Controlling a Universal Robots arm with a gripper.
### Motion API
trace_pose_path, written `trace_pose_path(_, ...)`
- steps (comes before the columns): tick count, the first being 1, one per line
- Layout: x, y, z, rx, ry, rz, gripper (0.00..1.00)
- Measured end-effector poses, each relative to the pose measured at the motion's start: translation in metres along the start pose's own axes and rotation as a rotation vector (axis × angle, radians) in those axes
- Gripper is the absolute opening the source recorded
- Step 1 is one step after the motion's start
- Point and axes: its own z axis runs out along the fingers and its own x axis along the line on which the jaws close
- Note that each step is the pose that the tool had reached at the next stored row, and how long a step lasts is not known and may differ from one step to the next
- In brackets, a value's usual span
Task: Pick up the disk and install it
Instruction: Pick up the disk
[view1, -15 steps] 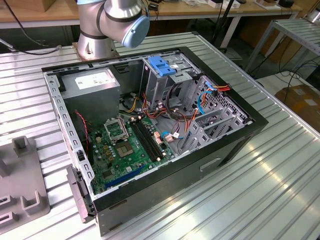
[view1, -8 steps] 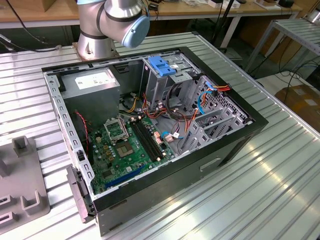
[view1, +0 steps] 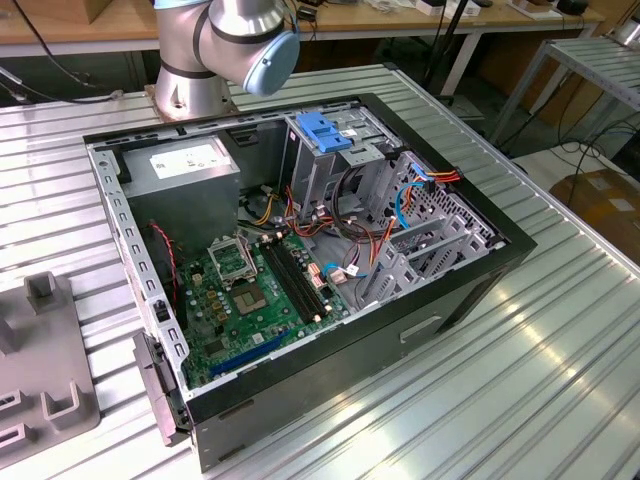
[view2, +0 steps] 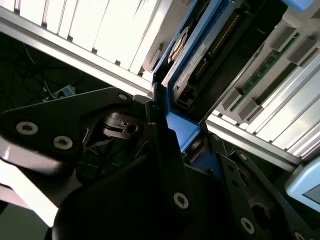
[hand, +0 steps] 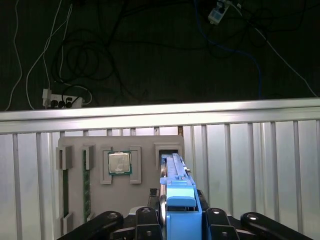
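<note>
In the first wrist view the disk (hand: 179, 192) stands on edge between my gripper (hand: 180, 216), a narrow silver-grey body with blue plastic rails. The black fingers (hand: 146, 220) are closed against its sides. Its far end reaches the slot (hand: 169, 150) of a grey parts tray (hand: 145, 145), and I cannot tell whether it is clear of that slot. In the second wrist view the disk (view2: 196, 60) shows its label and blue rail, with my gripper (view2: 175, 142) shut on the near end. In the exterior view the open computer case (view1: 300, 250) lies on the slatted metal table (view1: 520, 360).
The tray holds a processor chip (hand: 120, 162) and memory sticks (hand: 86, 186). The table edge (hand: 160, 117) runs just beyond it, with cables on the dark floor. Inside the case are the drive cage with a blue latch (view1: 325, 130), a power supply (view1: 185, 165) and the motherboard (view1: 250, 295).
</note>
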Motion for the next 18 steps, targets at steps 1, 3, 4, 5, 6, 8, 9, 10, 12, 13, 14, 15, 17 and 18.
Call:
trace_pose_path(1, 0.0000, 0.0000, -0.0001, -0.0001, 0.0000, 0.000, 0.37)
trace_pose_path(3, 0.0000, 0.0000, -0.0005, -0.0004, 0.0001, 0.000, 0.37)
trace_pose_path(4, 0.0000, 0.0000, -0.0007, -0.0007, 0.0000, 0.000, 0.37)
trace_pose_path(5, 0.0000, 0.0000, -0.0011, -0.0010, 0.0001, 0.000, 0.37)
trace_pose_path(6, 0.0000, 0.0000, -0.0027, -0.0014, 0.0002, 0.000, 0.37)
trace_pose_path(8, -0.0001, 0.0000, -0.0048, -0.0012, 0.0000, 0.000, 0.37)
trace_pose_path(9, -0.0001, 0.0001, -0.0068, -0.0011, 0.0000, 0.000, 0.37)
trace_pose_path(10, -0.0001, 0.0001, -0.0084, -0.0011, 0.0000, 0.000, 0.37)
trace_pose_path(12, -0.0002, 0.0003, -0.0127, -0.0011, 0.0000, 0.000, 0.37)
trace_pose_path(13, -0.0003, 0.0003, -0.0148, -0.0011, 0.0000, 0.000, 0.37)
trace_pose_path(14, -0.0003, 0.0004, -0.0165, -0.0012, 0.0001, 0.000, 0.37)
trace_pose_path(15, -0.0003, 0.0004, -0.0181, -0.0012, 0.0001, 0.000, 0.37)
trace_pose_path(17, -0.0004, 0.0005, -0.0220, -0.0010, 0.0000, 0.000, 0.37)
trace_pose_path(18, -0.0005, 0.0006, -0.0255, -0.0011, 0.0000, 0.000, 0.37)
